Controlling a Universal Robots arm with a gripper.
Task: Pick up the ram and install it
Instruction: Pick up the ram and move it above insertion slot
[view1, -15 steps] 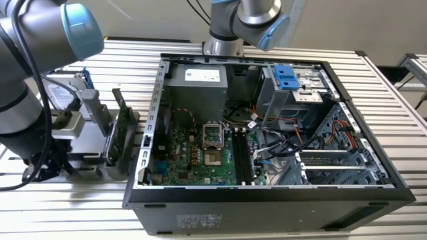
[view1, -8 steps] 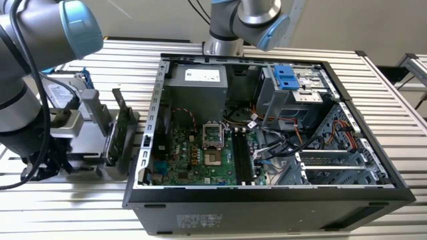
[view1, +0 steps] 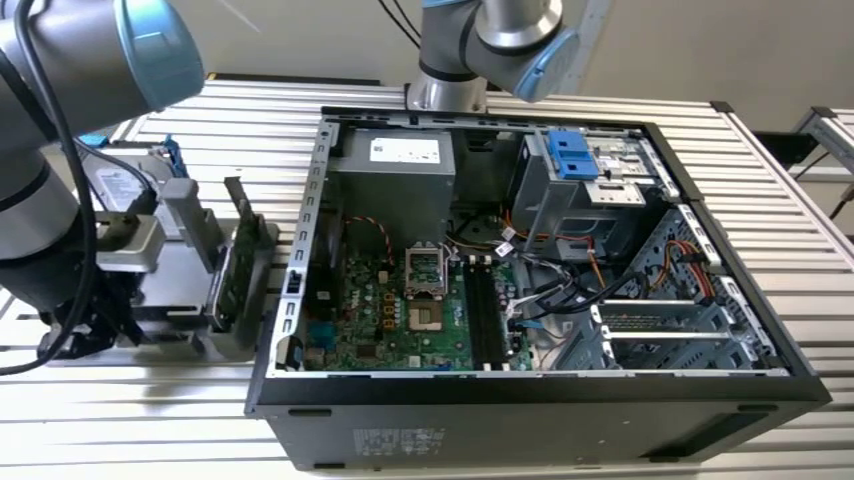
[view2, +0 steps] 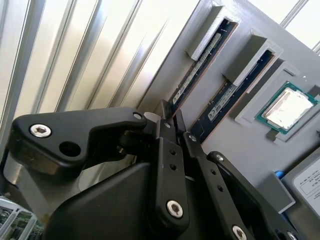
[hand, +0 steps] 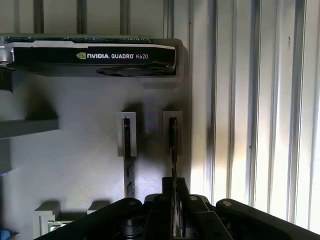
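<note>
pickup, we judge: gripper (hand: 173, 186) clenched on the ram (hand: 173, 142) in its holder (view1: 171, 300), exterior view's left; lifting needs a straight pull.

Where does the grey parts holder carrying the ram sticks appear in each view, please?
Exterior view: grey holder at the exterior view's left, beside the computer case.
First wrist view: holder behind the gripper, with the ram standing in it.
Second wrist view: holder beyond the gripper.
Shared landmark: the slatted table bordering the holder.
</note>
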